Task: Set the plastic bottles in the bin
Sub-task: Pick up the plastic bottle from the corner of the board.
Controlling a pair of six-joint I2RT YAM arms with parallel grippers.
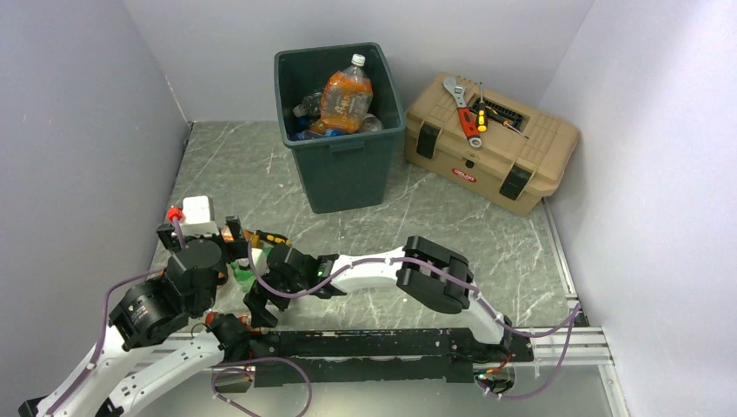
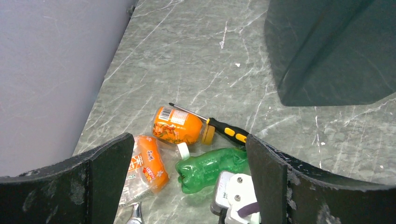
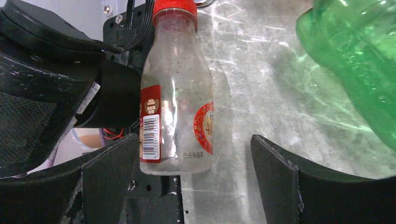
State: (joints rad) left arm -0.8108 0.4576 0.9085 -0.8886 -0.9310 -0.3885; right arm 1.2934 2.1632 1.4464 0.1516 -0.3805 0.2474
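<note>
The dark green bin stands at the back and holds several plastic bottles, a big orange one on top. In the left wrist view my left gripper is open above a green bottle, an orange bottle and a crushed orange-labelled bottle. My right gripper is open round the base of a clear bottle with a red cap and label. That bottle lies close to the left finger and well apart from the right one. The green bottle lies beyond.
A yellow-and-black screwdriver lies against the orange bottle. A tan toolbox with a wrench and screwdrivers on its lid sits right of the bin. The left wall is close. The left arm's base lies right beside the clear bottle.
</note>
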